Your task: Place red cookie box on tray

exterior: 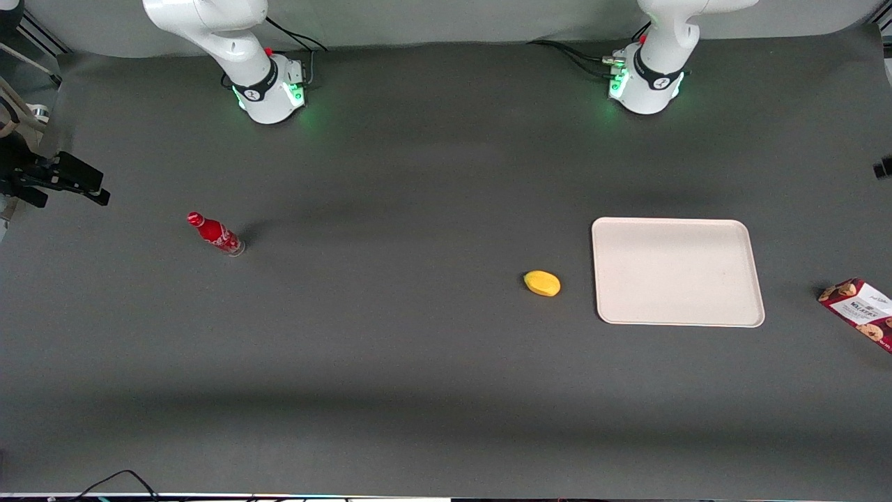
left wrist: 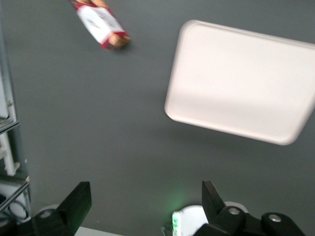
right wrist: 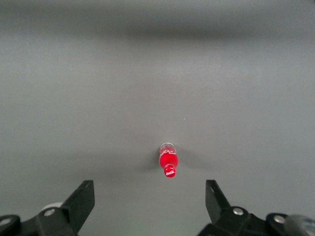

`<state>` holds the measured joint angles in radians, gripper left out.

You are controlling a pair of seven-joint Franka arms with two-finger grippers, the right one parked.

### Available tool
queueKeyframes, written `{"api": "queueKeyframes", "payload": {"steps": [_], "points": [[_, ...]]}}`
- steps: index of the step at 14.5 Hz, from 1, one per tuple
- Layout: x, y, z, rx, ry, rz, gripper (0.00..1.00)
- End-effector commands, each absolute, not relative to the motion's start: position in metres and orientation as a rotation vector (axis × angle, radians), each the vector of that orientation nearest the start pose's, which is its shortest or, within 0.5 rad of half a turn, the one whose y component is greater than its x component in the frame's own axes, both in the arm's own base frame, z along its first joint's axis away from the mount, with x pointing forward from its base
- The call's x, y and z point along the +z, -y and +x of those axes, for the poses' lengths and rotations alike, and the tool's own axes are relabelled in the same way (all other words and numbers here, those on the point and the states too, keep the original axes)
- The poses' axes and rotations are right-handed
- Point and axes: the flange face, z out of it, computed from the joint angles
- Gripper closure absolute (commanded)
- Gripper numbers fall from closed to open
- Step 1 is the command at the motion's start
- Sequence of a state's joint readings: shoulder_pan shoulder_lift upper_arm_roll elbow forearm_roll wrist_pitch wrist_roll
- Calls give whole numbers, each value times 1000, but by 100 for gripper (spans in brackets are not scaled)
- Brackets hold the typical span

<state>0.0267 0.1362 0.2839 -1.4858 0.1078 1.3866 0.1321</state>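
The red cookie box (exterior: pixel 858 310) lies flat on the dark table at the working arm's end, partly cut off by the front view's edge. It also shows in the left wrist view (left wrist: pixel 101 23). The cream-white tray (exterior: pixel 676 272) lies flat beside it, toward the parked arm's end, with a gap of bare table between them; it also shows in the left wrist view (left wrist: pixel 241 81) and nothing lies on it. My left gripper (left wrist: pixel 145 189) is open and empty, high above the table and well apart from both the box and the tray.
A small yellow fruit-like object (exterior: pixel 542 283) lies close beside the tray, toward the parked arm's end. A small red bottle (exterior: pixel 214 233) stands far off toward the parked arm's end and shows in the right wrist view (right wrist: pixel 168 160).
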Motion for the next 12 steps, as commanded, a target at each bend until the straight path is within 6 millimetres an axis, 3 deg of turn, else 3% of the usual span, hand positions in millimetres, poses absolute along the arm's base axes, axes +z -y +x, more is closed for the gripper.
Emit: {"api": "queueKeyframes", "payload": {"steps": [1, 3, 5, 7, 9, 12], "points": [[538, -226, 614, 315, 365, -2886, 0], [509, -248, 638, 194, 362, -2841, 0], [476, -285, 651, 93, 387, -2800, 0], [413, -316, 664, 64, 361, -2798, 0], [361, -344, 664, 22, 416, -2811, 0], [288, -358, 663, -24, 405, -2849, 0]]}}
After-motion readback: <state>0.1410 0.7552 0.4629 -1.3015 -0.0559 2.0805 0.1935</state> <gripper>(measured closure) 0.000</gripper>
